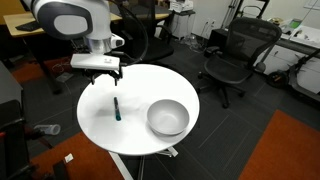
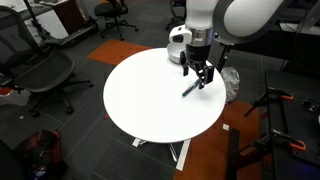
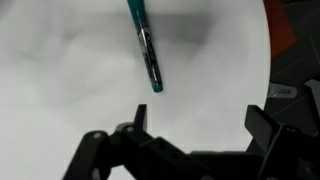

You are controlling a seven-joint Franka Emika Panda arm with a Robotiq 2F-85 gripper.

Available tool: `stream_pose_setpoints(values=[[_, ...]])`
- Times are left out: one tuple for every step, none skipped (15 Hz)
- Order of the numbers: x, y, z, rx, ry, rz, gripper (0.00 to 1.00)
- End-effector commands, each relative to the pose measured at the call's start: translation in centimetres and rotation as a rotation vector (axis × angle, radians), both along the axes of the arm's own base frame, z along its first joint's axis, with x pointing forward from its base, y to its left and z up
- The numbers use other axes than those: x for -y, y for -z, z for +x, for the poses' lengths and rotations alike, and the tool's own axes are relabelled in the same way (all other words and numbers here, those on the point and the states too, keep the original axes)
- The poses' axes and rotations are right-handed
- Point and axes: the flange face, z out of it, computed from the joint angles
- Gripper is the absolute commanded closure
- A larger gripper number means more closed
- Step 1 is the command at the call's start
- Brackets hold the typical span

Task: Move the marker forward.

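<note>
Our gripper (image 1: 104, 76) hangs over the round white table (image 1: 130, 140) with its jaws spread wide and nothing between them. In the wrist view its dark fingers (image 3: 135, 128) stand well apart along the bottom edge, touching nothing.

The marker (image 3: 147, 50) lies flat on the tabletop, free of the gripper. In the wrist view we see it as a slim teal stick with a darker middle, running at a slant from the top edge down toward the centre, ahead of the open fingers. In an exterior view the marker (image 2: 192, 88) shows just below the fingertips.

On the same table a large grey bowl (image 1: 168, 118) stands upright, near the marker but apart from it and close to the table's rim. Beyond the table we see a black office chair (image 1: 235, 55) on the dark floor, and a patch of orange carpet (image 1: 290, 150).
</note>
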Motion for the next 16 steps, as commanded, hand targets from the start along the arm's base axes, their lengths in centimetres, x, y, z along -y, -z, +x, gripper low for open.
stream_pose_setpoints(values=[[-0.4,-4.4,-2.7,0.032,0.075,-0.048,0.0],[-0.4,-5.4,-3.1,0.046,0.095,-0.056,0.0],[-0.4,-6.4,-3.5,0.059,0.111,-0.066,0.0],[-0.3,-7.4,-3.8,0.072,0.132,-0.073,0.0],[-0.3,-8.4,-4.1,0.084,0.148,-0.083,0.0],[-0.1,-9.2,-4.4,0.093,0.163,-0.088,0.0],[0.0,-9.9,-4.6,0.101,0.173,-0.097,0.0],[0.1,-10.4,-4.7,0.106,0.184,-0.102,0.0],[0.2,-10.9,-4.9,0.111,0.198,-0.106,0.0],[0.4,-11.2,-4.9,0.111,0.205,-0.103,0.0],[0.3,-10.2,-3.8,0.111,0.178,-0.087,0.0],[0.4,-10.6,-3.9,0.115,0.186,-0.088,0.0],[0.5,-10.8,-4.0,0.117,0.189,-0.088,0.0],[0.5,-10.8,-4.1,0.118,0.19,-0.088,0.0],[0.5,-10.8,-4.1,0.117,0.19,-0.088,0.0],[0.5,-10.8,-4.1,0.116,0.189,-0.088,0.0]])
